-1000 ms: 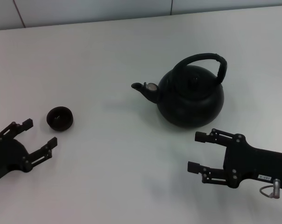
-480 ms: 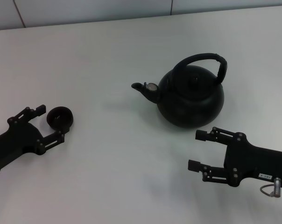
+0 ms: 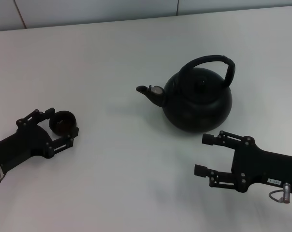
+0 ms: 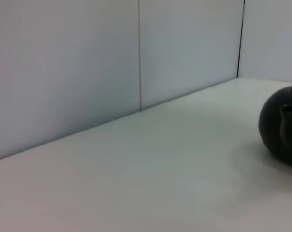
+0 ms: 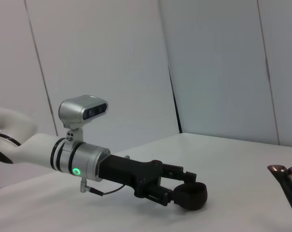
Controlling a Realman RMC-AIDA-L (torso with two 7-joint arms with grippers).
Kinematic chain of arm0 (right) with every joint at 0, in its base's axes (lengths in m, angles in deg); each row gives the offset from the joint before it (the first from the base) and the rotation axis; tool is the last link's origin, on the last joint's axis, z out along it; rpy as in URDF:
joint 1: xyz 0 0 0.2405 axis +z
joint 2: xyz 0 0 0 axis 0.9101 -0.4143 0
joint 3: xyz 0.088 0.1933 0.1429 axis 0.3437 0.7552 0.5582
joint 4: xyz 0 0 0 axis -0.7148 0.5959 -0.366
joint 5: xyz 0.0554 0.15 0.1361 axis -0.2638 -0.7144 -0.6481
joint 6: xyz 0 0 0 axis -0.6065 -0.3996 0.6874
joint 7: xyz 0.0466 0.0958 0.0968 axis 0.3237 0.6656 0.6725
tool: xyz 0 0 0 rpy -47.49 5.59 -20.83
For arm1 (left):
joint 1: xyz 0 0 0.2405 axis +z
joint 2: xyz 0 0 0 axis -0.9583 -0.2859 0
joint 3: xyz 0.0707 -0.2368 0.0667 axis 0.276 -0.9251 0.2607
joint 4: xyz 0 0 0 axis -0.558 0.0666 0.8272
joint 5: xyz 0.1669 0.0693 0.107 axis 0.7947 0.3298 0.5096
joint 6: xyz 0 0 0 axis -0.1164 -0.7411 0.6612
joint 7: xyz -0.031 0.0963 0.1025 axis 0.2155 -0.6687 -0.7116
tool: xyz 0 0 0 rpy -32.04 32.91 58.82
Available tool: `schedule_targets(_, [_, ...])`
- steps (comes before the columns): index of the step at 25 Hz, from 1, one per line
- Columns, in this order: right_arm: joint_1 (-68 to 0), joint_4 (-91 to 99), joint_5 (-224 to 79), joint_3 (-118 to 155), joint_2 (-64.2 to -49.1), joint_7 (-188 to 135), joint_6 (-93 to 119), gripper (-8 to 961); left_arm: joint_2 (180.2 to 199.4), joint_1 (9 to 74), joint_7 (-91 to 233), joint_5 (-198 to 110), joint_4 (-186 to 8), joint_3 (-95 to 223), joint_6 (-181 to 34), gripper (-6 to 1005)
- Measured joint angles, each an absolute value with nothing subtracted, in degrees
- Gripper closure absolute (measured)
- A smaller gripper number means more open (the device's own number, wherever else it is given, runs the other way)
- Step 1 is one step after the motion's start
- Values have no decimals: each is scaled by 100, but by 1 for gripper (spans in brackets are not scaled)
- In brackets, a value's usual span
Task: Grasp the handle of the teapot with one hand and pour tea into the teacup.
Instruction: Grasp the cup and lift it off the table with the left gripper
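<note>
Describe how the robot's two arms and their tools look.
Both tools, left and right, are matte black with two linked fingers and small screws. The left arm is white with a silver wrist ring, a green light, a thin cable and a grey camera. The right has a small white label and a metal ring.

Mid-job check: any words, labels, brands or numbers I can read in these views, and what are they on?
Right gripper: a small white sticker on its black body, print too small to read.
Left gripper, open around the teacup: no marking seen.
Teapot: no lettering visible.
Nothing can be quoted.
</note>
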State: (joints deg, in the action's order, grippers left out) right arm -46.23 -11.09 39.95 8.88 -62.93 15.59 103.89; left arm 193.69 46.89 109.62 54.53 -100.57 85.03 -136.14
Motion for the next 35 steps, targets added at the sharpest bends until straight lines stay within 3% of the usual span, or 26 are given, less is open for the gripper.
schedule_targets(29, [-4584, -1109, 3996, 885, -6291, 1560, 10369, 163, 19372, 4556, 10953, 5453, -9996, 8583, -13362, 158])
schedule_targets(35, [-4584, -1109, 3995, 886, -6293, 1559, 10370, 163, 19372, 4563, 10953, 5438, -9996, 8594, -13399, 237])
